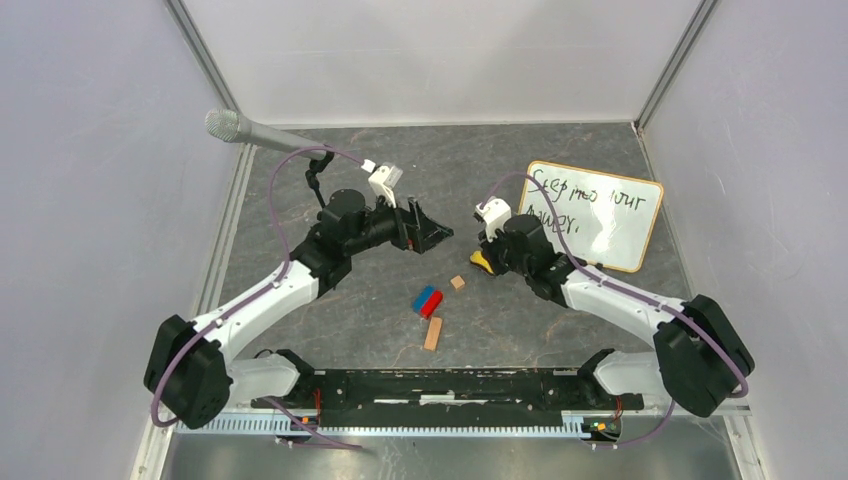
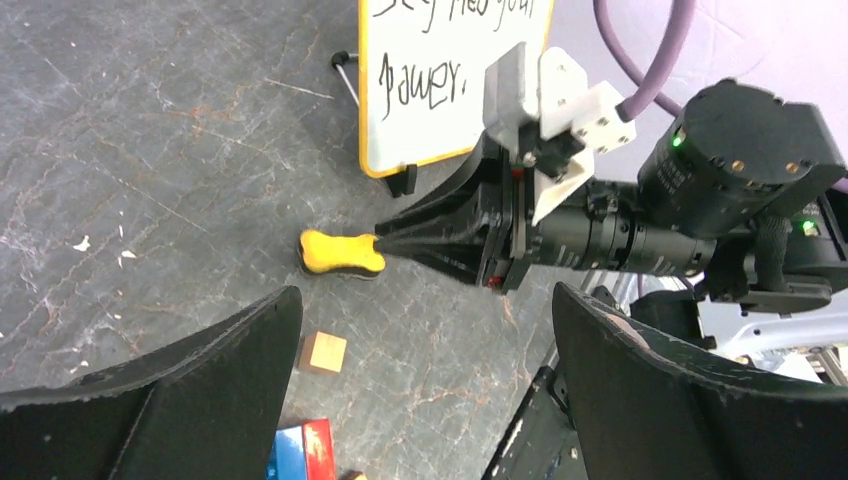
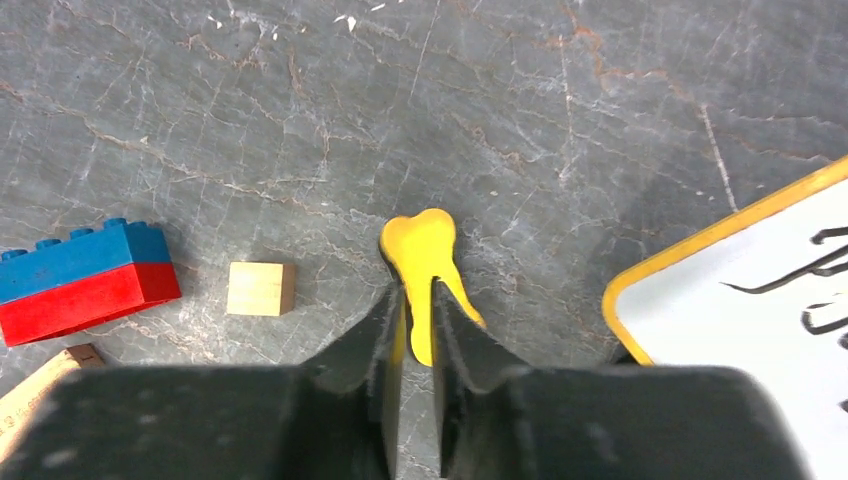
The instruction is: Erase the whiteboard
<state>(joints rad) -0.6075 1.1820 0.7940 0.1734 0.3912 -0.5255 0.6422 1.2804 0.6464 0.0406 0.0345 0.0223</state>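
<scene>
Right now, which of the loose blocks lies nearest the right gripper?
The small tan cube; the blue-and-red brick and long tan block lie farther from the right gripper.

White arms, purple cables, black fingers

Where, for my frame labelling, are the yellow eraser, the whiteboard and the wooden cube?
yellow eraser (image 3: 424,245): right wrist view, on its rounded far end.
whiteboard (image 1: 625,235): top external view, on its blank white surface.
wooden cube (image 3: 260,288): right wrist view, on its top face.
</scene>
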